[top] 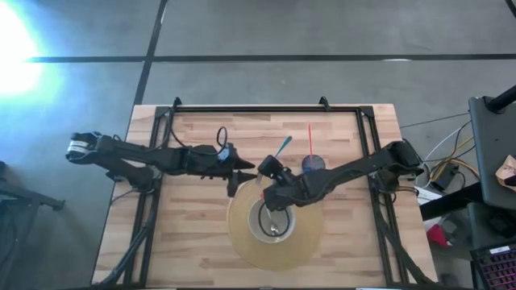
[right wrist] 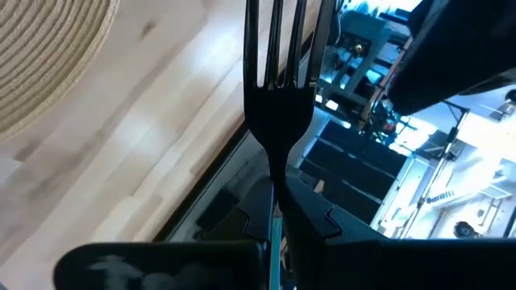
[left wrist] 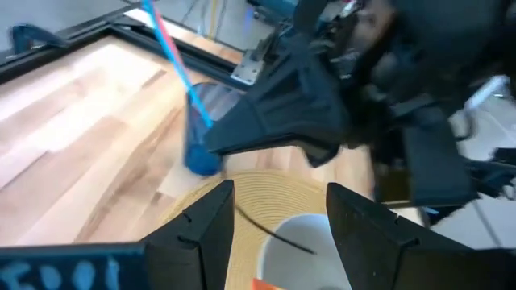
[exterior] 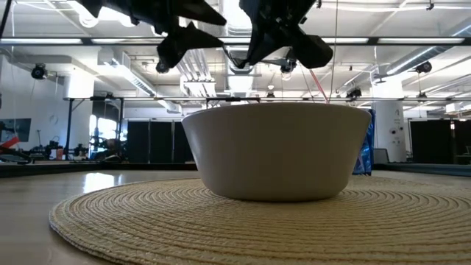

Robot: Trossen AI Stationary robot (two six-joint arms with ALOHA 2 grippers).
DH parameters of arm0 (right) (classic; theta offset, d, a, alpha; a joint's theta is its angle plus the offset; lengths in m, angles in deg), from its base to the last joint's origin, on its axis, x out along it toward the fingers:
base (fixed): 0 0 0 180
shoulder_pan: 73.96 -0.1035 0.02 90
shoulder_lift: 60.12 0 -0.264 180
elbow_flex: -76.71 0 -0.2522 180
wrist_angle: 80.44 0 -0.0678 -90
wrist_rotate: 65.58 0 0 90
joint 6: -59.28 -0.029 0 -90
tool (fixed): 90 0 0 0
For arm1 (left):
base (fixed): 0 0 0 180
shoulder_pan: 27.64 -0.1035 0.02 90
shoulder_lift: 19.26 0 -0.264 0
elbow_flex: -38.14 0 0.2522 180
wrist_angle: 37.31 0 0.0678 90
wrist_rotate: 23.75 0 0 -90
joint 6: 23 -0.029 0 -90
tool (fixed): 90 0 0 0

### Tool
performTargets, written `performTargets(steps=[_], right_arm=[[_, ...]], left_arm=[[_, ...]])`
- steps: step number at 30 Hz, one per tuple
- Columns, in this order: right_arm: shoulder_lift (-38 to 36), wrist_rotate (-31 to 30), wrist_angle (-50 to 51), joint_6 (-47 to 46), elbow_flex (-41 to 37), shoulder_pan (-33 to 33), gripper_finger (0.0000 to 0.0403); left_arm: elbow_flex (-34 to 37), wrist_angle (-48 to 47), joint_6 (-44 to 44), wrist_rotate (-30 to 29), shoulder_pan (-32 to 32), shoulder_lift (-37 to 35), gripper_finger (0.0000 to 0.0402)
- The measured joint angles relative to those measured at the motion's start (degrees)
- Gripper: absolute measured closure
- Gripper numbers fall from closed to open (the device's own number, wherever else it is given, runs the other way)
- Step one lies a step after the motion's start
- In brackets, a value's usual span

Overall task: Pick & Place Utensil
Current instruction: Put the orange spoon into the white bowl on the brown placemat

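Observation:
A black fork (right wrist: 278, 105) is in my right gripper (right wrist: 278, 221), which hovers over the far rim of the white bowl (top: 274, 219). The bowl stands on a round woven mat (top: 242, 242). My left gripper (left wrist: 280, 217) is open and empty. It hangs just left of the right gripper (top: 264, 167), tip to tip with it, above the mat's far edge. In the low view both grippers (exterior: 184, 37) (exterior: 287, 33) hang above the bowl (exterior: 276, 151). A blue cup (top: 313, 165) with a red stick (top: 310, 141) stands behind the bowl. My right gripper pinches the fork's handle (right wrist: 279, 189) just behind the head, between its two fingers. The fork lies across the fingertips, with its tines (right wrist: 278, 40) pointing to the near left. It is lifted clear of the table.
The fork's teal handle (top: 284, 147) shows by the cup, just beyond the right gripper. Black frame rails (top: 266, 108) border the wooden table on its far, left and right sides. Bare wood lies left of the mat (top: 185, 225).

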Motion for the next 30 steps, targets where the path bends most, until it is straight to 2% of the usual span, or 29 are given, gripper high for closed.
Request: performTargets(steps=[8, 11, 23, 26, 30], right_arm=[[-0.1, 0.0, -0.2, 0.7, 0.0, 0.9, 0.039], [0.0, 0.0, -0.2, 0.7, 0.0, 0.9, 0.039], [0.0, 0.1, 0.0, 0.8, -0.1, 0.9, 0.039], [0.0, 0.2, 0.0, 1.0, -0.1, 0.9, 0.039], [0.1, 0.2, 0.0, 1.6, -0.1, 0.9, 0.039]], left_arm=[[0.0, 1.7, 0.3, -0.5, -0.9, 3.8, 0.0213], [0.0, 1.6, 1.2, -2.4, -1.1, 5.0, 0.0213], [0.0, 2.3, 3.1, -3.3, -2.2, 7.3, 0.0215], [0.0, 2.3, 2.8, -3.2, -2.6, 7.7, 0.0228], [-0.1, 2.3, 2.6, -3.0, -3.4, 8.3, 0.0267]])
